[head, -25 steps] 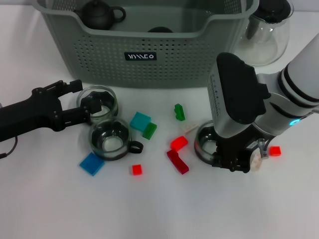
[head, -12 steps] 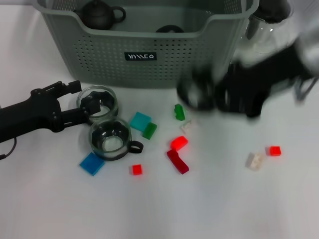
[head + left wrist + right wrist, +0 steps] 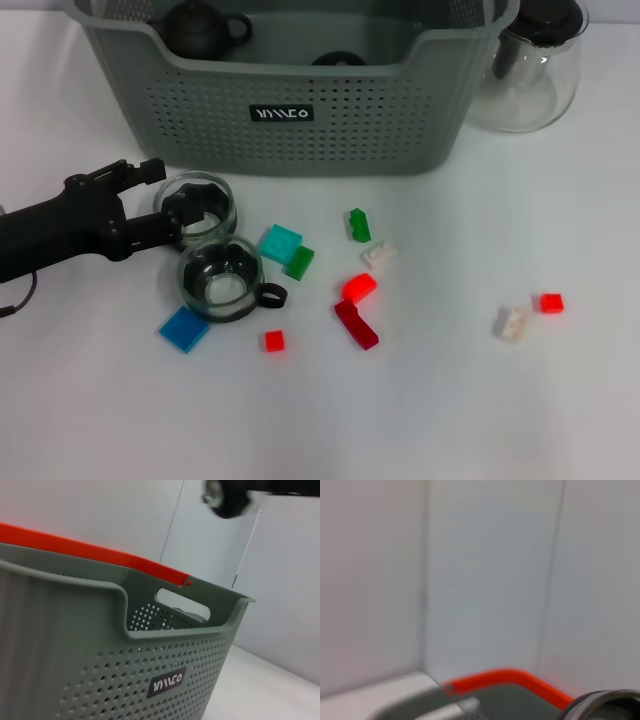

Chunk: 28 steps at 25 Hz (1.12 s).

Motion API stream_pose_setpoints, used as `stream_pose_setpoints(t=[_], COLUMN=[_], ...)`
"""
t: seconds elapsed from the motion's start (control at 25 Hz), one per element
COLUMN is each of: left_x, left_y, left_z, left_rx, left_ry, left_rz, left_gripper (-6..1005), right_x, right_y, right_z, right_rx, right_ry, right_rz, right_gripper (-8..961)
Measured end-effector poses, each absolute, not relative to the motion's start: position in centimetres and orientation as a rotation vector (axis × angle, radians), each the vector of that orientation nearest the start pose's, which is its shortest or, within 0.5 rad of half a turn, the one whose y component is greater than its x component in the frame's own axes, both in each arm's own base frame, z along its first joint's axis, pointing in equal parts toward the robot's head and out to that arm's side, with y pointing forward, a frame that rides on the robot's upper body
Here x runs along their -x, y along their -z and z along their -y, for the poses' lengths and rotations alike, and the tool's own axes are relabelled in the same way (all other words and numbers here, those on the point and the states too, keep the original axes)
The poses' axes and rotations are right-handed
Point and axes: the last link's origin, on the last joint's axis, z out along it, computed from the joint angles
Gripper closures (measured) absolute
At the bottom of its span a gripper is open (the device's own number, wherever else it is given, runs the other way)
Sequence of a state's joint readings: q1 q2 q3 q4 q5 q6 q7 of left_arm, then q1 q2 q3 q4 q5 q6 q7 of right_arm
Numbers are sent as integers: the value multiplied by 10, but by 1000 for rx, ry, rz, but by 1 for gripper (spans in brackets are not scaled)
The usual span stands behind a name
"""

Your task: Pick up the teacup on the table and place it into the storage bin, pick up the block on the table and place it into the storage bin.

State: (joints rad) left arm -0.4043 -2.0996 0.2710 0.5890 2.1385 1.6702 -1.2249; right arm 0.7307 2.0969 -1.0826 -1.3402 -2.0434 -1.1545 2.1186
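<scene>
Left gripper point(image 3: 178, 212) at table's left edge, fingers open across rim of glass teacup point(image 3: 199, 208) before storage bin point(image 3: 300, 100); close, lift straight, clear bin's front wall. Right gripper holds a cup up high, near bin.

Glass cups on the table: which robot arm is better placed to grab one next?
Probably left. The left gripper is already at the nearer teacup, with a second teacup beside it. The right arm is absent from the head view.
</scene>
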Motion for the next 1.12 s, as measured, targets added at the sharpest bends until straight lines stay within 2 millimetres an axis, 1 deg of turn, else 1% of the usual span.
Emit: stream_pose_setpoints(t=[0.16,0.28,0.4,0.56,0.64,0.84,0.96,1.12], left_x=[318,317,317,317,318,317,317,317], left_y=[-13,-11,-11,-11,-11,-11,-11,-11], left_z=[-278,-278,-279,-279,-278,-279,-279,-278], left_rx=[2455,2458,2459,2455,2452,2453,2455,2455], left_ry=[868,869,870,874,875,876,875,875], left_rz=[783,789,793,804,805,804,806,808], left_gripper=[141,142,142,142,142,142,143,143], right_x=[-41,-33,-30,-33,-35,-52,-60,-65], right_y=[-27,3,33,58,64,74,76,77], right_z=[-457,-477,-488,-491,-490,-483,-480,-476], right_rx=[2460,2461,2473,2479,2483,2515,2527,2548], right_ry=[-408,-277,-150,-39,-7,78,112,144], right_rz=[-436,-483,-496,-483,-479,-503,-516,-530], right_gripper=[899,899,898,898,898,897,897,897])
